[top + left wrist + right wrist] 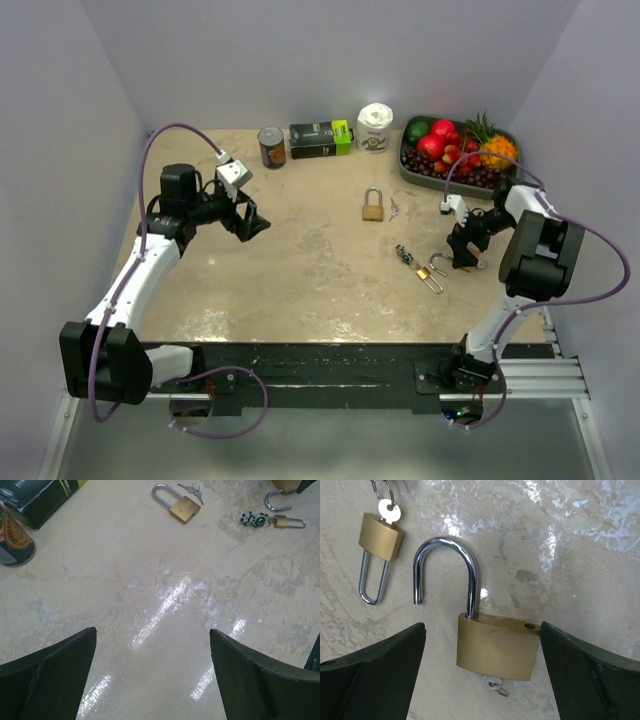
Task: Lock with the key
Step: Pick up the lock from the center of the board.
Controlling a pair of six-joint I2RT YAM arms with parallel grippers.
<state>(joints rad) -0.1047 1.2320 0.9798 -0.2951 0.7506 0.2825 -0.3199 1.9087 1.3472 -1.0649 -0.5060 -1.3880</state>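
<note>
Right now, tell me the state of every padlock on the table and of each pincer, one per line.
Large padlock, shackle open, one end out of the body.
Small padlock, shackle shut, key at its base.
Middle padlock, shackle shut, keys lying beside it.
Left pincer, open, holding nothing.
Right pincer, open, straddling the large padlock without gripping it.

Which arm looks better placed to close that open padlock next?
Right. The right gripper, open, straddles the open padlock, a finger on each side, key in its base. The left gripper, also open, hangs well away from every lock.
</note>
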